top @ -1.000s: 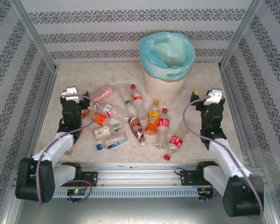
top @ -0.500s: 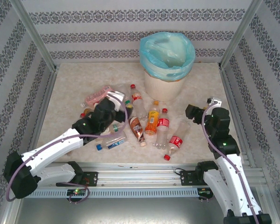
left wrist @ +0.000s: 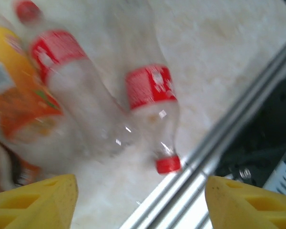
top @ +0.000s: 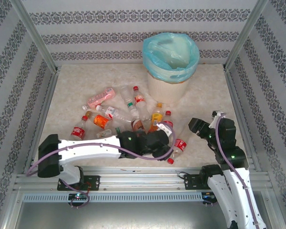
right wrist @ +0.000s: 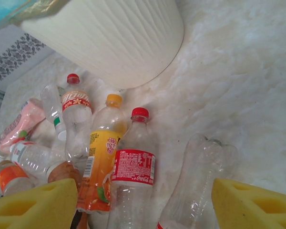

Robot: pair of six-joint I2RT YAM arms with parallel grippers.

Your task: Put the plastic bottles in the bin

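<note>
Several plastic bottles (top: 113, 113) lie scattered on the marble table in front of the bin (top: 170, 57), which is cream-white with a blue-green bag. My left gripper (top: 165, 140) reaches across the near edge and hovers open over a red-labelled, red-capped bottle (left wrist: 152, 114) lying near the metal rail. Its yellow fingers (left wrist: 38, 202) have nothing between them, as the left gripper (left wrist: 140, 188) shows in its wrist view. My right gripper (right wrist: 145, 191) is open too, hovering near a cola bottle (right wrist: 133, 171), an orange bottle (right wrist: 102, 152) and a clear crushed bottle (right wrist: 200, 176).
The metal rail (left wrist: 229, 133) runs along the near table edge, close to the left gripper. Patterned walls enclose the table on three sides. The bin's ribbed wall (right wrist: 109, 38) rises just behind the cluster of bottles. A pink bottle (top: 100, 98) lies far left.
The left arm has swung from the left side across the near edge to the red-labelled bottles on the right. The right gripper has come down and inward toward the same cluster.
</note>
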